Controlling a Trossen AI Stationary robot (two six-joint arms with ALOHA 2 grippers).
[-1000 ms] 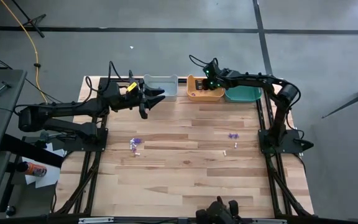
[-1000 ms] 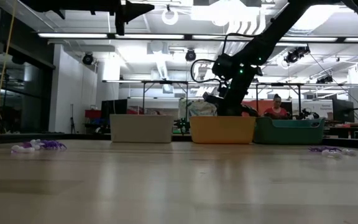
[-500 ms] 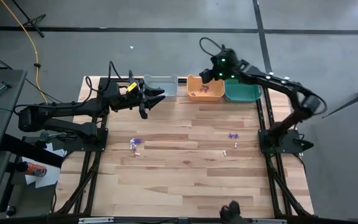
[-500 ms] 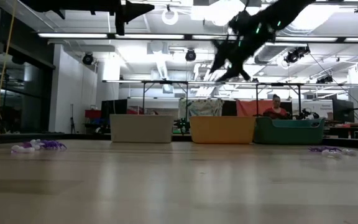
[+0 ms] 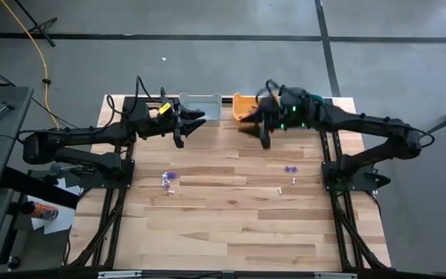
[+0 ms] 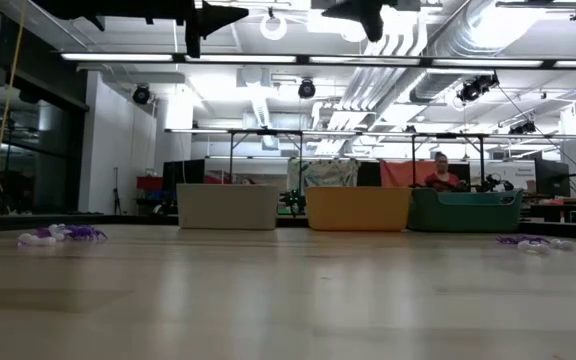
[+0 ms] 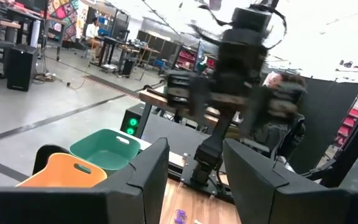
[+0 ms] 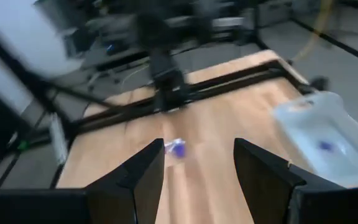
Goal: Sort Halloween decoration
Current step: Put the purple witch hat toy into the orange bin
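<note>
Right gripper [image 5: 263,133] hangs empty near the orange bin [image 5: 242,108], fingers wide. Between drops, I'd say: next comes a reach to the right trinkets [image 5: 289,169], mid-table. Left trinkets [image 5: 167,179] lie close together. Left gripper [image 5: 186,122] waits by the grey bin [image 5: 202,105], fingers parted, empty. Teal bin [image 6: 465,209] far right; right arm is over it.

Robotics lab, exposed ceiling ducts [image 6: 468,40], strip lights [image 6: 138,57], rows of workbenches [image 6: 268,135]
</note>
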